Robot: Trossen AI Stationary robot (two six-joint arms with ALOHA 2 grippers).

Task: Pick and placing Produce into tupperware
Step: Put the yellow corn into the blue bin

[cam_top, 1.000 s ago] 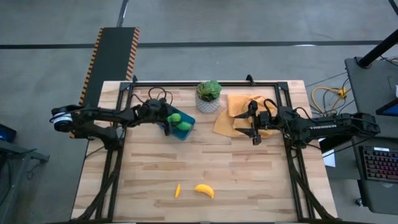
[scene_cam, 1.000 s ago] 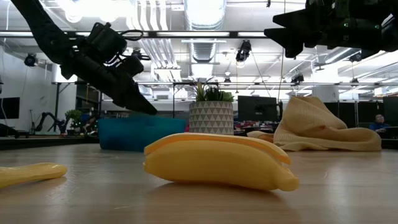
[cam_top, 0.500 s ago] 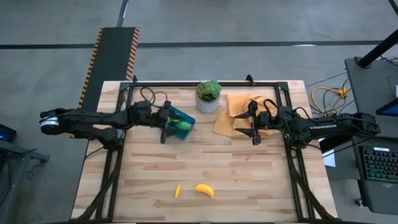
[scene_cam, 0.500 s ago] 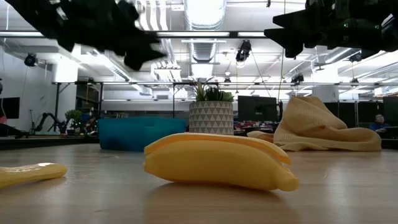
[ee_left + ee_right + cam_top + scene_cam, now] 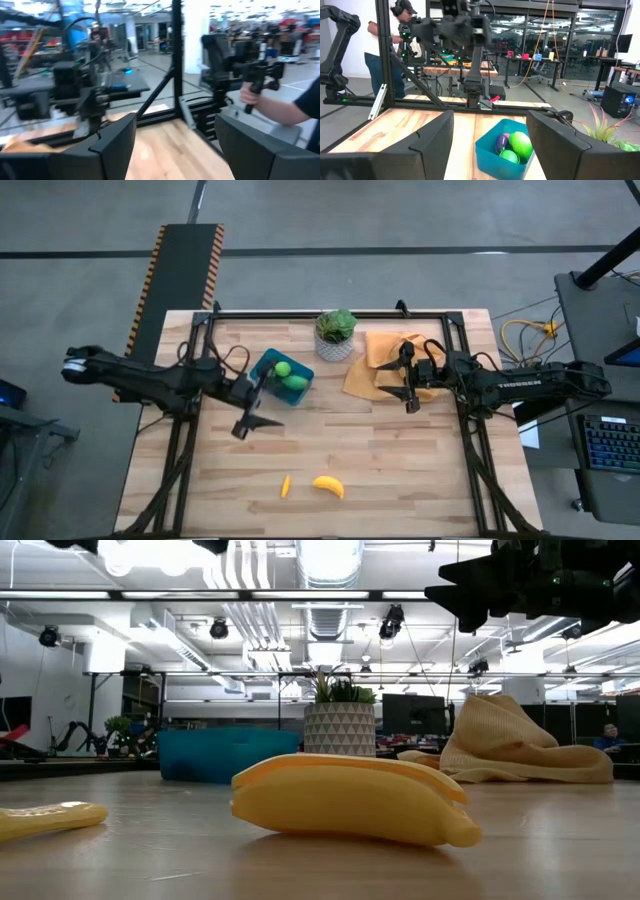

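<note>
The blue-teal tupperware point(image 5: 270, 363) sits at the table's far middle and holds two green pieces point(image 5: 290, 377) and a purple one point(image 5: 501, 143). A yellow banana point(image 5: 328, 486) and a small orange-yellow piece point(image 5: 285, 486) lie near the table's near edge. My left gripper point(image 5: 255, 406) hovers open and empty just near-left of the tupperware, high above the table. My right gripper point(image 5: 405, 387) hangs open and empty above the orange cloth, pointing level toward the tupperware point(image 5: 492, 152).
A leafy plant in a white pot point(image 5: 336, 335) stands to the right of the tupperware, with a crumpled orange-yellow cloth point(image 5: 385, 355) to the right of the pot. A black frame point(image 5: 330, 313) borders the table. A person point(image 5: 280, 102) stands beyond the table. Bare wood lies between the tupperware and the banana.
My left gripper has lifted away from over the tupperware, swung toward the table's near edge and tipped up from slanting down to level. It has stayed open. In the low view it has risen out of the top of the picture.
</note>
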